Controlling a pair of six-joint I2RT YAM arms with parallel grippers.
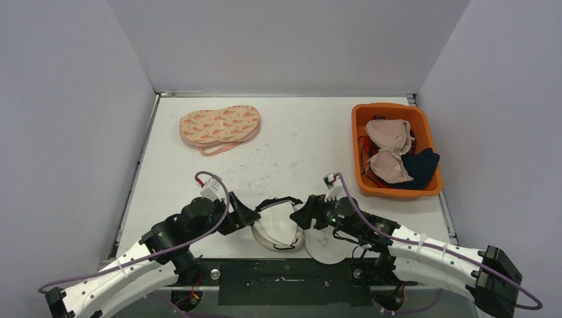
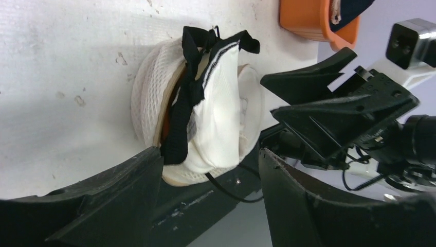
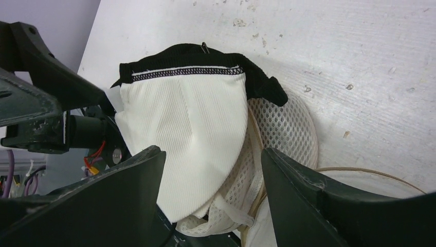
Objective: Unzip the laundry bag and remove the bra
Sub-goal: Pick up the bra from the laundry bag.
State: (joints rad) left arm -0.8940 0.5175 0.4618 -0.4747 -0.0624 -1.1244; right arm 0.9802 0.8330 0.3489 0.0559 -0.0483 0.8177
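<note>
Little room at the near tabletop (image 1: 298, 139) edge: laundry bag (image 3: 290, 128) right against it, hemmed in by left gripper (image 2: 210, 157) and right gripper (image 3: 213, 152), both with jaws apart, clamping nothing. Open surface beyond, toward the far side. Between them the bra (image 3: 187, 134), sticking up out of the bag, black-trimmed edge pointing far, long axis near to far. Far right, orange bin (image 1: 388, 106); far left, patterned pouch (image 1: 220, 126).

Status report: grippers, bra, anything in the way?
Grippers: left gripper open, right gripper open, both straddling the bra, no grip. Bra partly out of the open mesh laundry bag. No obstruction seen.
</note>
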